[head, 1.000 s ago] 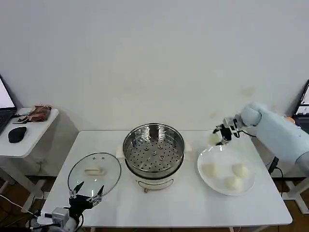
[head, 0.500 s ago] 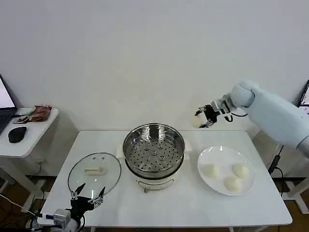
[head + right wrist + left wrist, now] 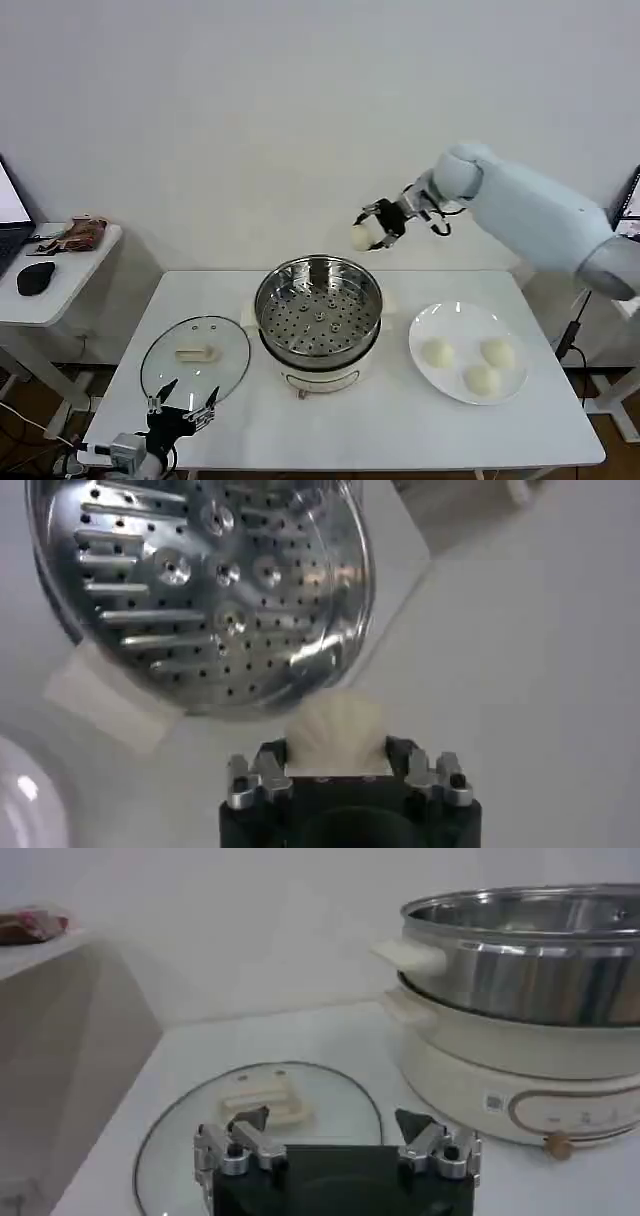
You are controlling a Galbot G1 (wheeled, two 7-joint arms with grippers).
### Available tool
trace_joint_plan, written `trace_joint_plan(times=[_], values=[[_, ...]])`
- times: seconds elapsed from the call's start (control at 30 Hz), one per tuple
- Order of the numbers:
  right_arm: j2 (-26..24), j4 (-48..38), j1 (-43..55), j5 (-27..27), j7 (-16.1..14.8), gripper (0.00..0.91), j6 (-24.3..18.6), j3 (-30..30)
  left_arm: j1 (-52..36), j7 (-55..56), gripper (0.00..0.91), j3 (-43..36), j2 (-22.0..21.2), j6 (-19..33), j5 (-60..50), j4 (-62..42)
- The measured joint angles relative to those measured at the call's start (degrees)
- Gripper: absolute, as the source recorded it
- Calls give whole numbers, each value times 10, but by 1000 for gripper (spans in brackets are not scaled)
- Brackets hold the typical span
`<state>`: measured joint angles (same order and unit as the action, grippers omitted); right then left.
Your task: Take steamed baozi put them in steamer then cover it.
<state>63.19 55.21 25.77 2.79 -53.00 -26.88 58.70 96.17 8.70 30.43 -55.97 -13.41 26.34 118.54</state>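
— While the right claw (image 3: 372, 228) is hanging in the air just past the far rim of the round shiny stainless-steel steamer basket (image 3: 318, 305), what is it carrying?

— It is closing on one small cream-white dough bun (image 3: 361, 238), which is bulging softly between its tips.

— So it is handling gently?

— Likely: light, soft and easily dented, best pinched at the sides. Three buns are waiting on the flat white plate (image 3: 429, 321); the left claw (image 3: 181, 400) is idling spread apart over the clear glass lid (image 3: 195, 356) on the counter (image 3: 400, 420).

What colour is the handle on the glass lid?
White, or slightly creamy. The handle on the lid shows best in the left wrist view.
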Motion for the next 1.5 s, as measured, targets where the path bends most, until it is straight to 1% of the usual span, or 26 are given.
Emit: trace_joint_plan(times=[0.2,0.47,0.67,0.97,1.23,1.5], values=[[30,-4,3,-20,8,675,-43,12,4,1,907,0,-4,0,1,1],[48,1,-2,-56,22,675,-89,22,5,3,907,-3,-6,0,2,2],[58,3,-9,-96,38,675,-123,23,6,4,907,-5,-7,-1,2,8],[69,-1,-24,-172,62,675,-167,12,13,5,907,-5,-9,-1,3,12],[74,-9,-38,-232,76,675,-187,6,16,5,907,-5,-11,-2,3,19],[81,-12,-51,-262,78,675,-196,5,17,5,907,-6,-11,-2,3,20]])
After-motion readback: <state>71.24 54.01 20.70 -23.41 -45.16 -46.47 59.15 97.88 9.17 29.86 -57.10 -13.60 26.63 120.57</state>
